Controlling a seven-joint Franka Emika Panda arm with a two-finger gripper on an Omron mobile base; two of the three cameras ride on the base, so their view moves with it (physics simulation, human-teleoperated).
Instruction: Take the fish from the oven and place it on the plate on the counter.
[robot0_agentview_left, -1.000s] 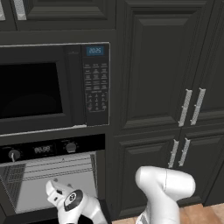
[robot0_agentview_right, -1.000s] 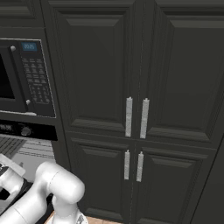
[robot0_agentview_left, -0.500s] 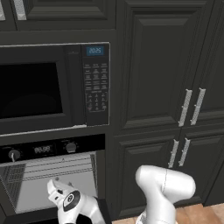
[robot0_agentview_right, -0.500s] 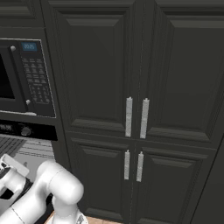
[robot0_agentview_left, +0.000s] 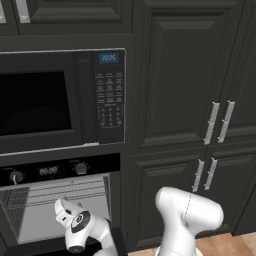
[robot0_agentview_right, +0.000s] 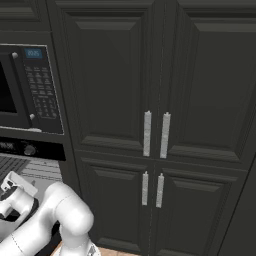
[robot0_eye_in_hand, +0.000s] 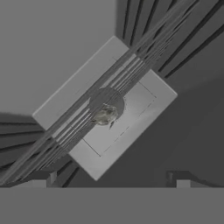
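We see the gripper (robot0_eye_in_hand: 109, 177) with its jaws spread wide and nothing between them. Ahead of the jaws, well apart from the fingertips (robot0_eye_in_hand: 41, 178), the rack wires (robot0_eye_in_hand: 78, 127) of the oven (robot0_agentview_left: 60, 210) run diagonally. Beyond the wires, centred ahead of the jaws, lies the fish (robot0_eye_in_hand: 105, 115), small and partly hidden by the bars; we cannot tell its long axis or heading. Versus the earlier base frames, the hand sits slightly higher at the oven mouth, jaws unchanged.
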